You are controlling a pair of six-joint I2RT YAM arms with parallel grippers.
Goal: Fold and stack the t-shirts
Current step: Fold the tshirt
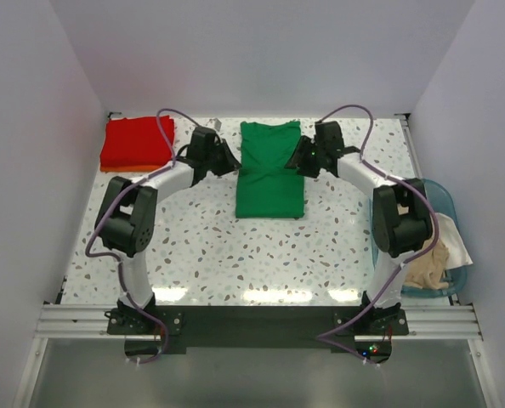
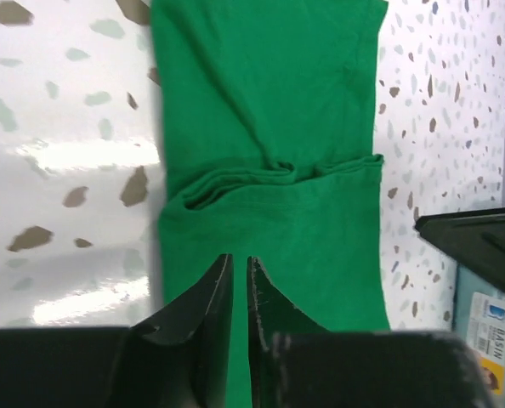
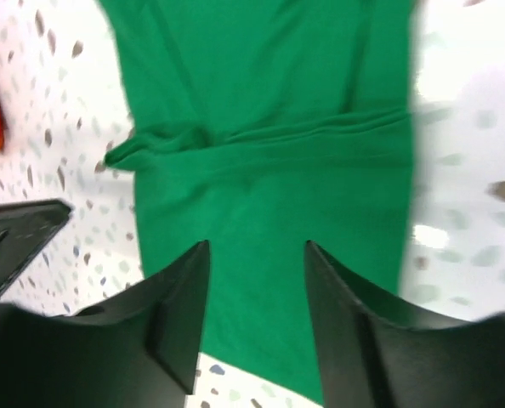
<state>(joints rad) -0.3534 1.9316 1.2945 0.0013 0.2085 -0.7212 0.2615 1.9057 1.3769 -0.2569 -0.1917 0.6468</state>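
Soft cotton green t-shirt (image 1: 269,174): folded rectangle, one crosswise ridge. Left pincer (image 2: 240,262) at its edge: narrow slit, empty; right pincer (image 3: 257,248) opposite: wide, empty.

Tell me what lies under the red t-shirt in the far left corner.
An orange edge shows beneath the red t-shirt along its near side. The rest of that layer, and anything below it, is covered.
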